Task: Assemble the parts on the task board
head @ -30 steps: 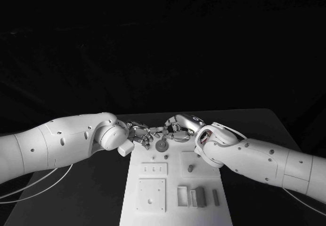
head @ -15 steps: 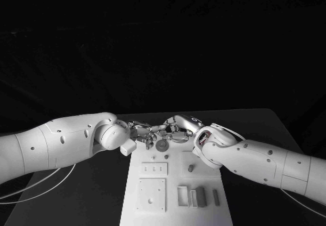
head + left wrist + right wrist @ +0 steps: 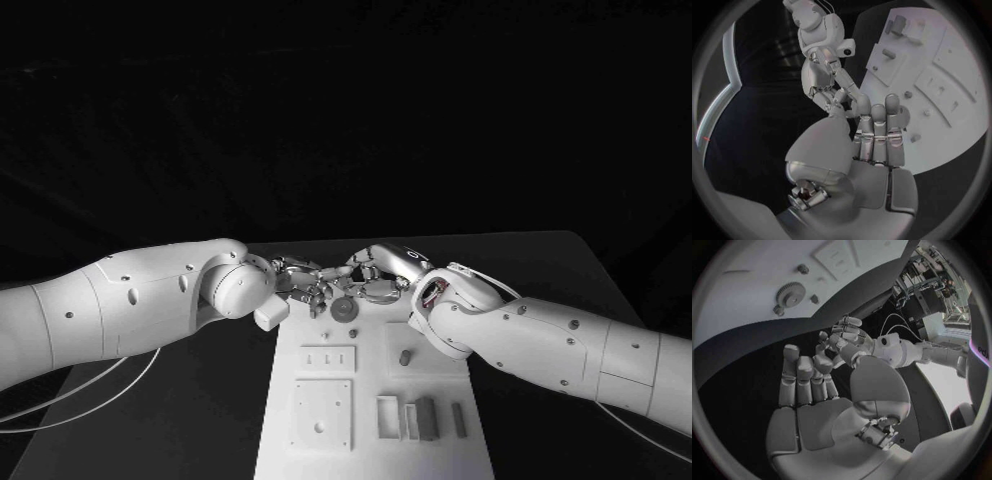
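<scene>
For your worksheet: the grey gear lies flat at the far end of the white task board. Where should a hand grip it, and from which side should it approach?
Grip the gear by its toothed rim, pinching across opposite edges from above. It lies flat on the task board, so its faces offer no hold, while the teeth should resist slipping. The left hand and right hand crowd its far side, so straight down looks clearest.

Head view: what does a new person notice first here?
First, the left hand and the right hand, meeting fingertip to fingertip over the far end of the white board. Just below them a grey gear lies on the board. Whether either hand holds something small, I cannot tell.
</scene>
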`<state>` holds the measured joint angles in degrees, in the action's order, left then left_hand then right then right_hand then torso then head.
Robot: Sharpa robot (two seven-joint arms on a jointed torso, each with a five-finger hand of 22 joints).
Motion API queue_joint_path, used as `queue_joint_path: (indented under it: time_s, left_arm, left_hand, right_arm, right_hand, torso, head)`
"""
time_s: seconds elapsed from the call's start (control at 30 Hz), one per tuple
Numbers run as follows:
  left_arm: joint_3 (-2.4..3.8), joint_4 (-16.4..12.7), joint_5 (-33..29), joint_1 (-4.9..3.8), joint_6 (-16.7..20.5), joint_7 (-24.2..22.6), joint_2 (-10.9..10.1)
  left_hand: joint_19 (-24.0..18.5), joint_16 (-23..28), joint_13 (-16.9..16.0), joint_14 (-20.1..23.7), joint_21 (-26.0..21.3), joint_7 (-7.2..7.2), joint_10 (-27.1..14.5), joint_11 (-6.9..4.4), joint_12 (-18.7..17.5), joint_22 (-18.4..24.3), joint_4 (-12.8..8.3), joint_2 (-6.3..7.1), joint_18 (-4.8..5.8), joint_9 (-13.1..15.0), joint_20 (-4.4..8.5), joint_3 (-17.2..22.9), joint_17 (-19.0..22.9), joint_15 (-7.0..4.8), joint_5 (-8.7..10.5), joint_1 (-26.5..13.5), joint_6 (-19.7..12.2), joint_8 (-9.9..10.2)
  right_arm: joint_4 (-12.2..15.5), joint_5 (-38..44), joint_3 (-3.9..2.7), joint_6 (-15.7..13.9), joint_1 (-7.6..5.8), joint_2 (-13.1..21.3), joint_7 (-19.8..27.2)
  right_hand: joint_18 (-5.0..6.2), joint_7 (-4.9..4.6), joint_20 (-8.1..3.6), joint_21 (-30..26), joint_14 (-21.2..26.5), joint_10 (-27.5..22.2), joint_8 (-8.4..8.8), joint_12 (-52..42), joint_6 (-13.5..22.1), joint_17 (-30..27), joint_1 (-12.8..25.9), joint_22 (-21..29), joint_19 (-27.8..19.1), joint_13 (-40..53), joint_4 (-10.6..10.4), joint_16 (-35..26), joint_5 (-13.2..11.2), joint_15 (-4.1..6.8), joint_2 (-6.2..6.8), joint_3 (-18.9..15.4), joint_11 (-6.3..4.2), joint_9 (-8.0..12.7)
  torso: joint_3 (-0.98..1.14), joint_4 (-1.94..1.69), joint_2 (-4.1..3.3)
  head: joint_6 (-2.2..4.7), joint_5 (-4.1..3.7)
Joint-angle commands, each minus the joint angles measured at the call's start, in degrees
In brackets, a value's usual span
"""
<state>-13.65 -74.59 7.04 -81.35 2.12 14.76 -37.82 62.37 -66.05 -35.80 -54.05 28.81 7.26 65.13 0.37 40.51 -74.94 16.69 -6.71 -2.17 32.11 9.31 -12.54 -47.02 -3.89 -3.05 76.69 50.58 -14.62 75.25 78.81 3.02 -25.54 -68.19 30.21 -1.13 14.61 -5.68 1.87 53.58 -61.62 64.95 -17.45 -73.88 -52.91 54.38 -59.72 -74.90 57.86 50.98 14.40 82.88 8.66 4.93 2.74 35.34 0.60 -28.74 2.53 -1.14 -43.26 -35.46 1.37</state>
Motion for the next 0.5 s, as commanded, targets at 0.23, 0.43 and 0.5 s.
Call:
queue_joint_path:
  time_s: [0.23,0.43,0.5]
  left_arm:
    - [0.03,-0.2,-1.3,-0.02,-1.1,-1.9,0.1]
    - [0.03,-0.1,-1.4,-0.02,-0.9,-2.1,0.0]
    - [0.03,-0.1,-1.4,-0.02,-0.9,-2.1,0.0]
  left_hand:
    - [0.2,-0.6,0.7,0.3,0.3,-0.25,-4.3,0.62,0.3,-1.1,0.0,1.98,-1.52,1.1,0.15,5.5,0.7,-0.13,0.25,5.6,5.3,-0.8]
    - [-0.1,-1.0,1.1,0.5,0.3,-0.33,-4.2,0.58,0.2,-1.1,-0.1,1.85,-1.37,1.6,0.13,7.4,1.1,-0.07,0.26,8.2,5.5,-1.1]
    - [-0.1,-1.1,1.3,0.5,0.4,-0.39,-4.0,0.53,0.2,-1.1,-0.1,2.06,-1.36,1.8,0.14,8.2,1.2,-0.08,0.25,9.0,5.6,-1.1]
  right_arm:
    - [-0.1,-0.1,-0.02,0.5,0.04,-0.1,0.5]
    - [-0.1,-0.1,-0.02,0.6,0.04,-0.1,0.4]
    - [-0.1,-0.1,-0.02,0.6,0.04,-0.1,0.4]
  right_hand:
    - [0.39,-1.32,-0.25,0.3,0.0,-0.4,-0.12,0.2,-1.4,-0.1,-0.5,-0.6,0.3,0.1,0.0,0.1,0.2,0.31,-0.10,0.2,0.00,-0.1]
    - [0.39,-1.32,-0.25,0.3,0.0,-0.4,-0.11,0.2,-1.5,-0.1,-0.5,-0.6,0.3,0.1,0.1,0.1,0.2,0.30,-0.11,0.2,0.00,-0.1]
    - [0.39,-1.32,-0.25,0.3,0.0,-0.4,-0.11,0.2,-1.5,-0.1,-0.5,-0.6,0.3,0.1,0.1,0.1,0.2,0.30,-0.11,0.2,0.00,-0.1]
  torso:
    - [-0.02,0.00,0.00]
    - [0.00,-0.03,0.02]
    - [0.00,-0.03,0.03]
  head:
    - [-0.06,0.02]
    - [-0.04,-0.02]
    - [-0.03,-0.03]
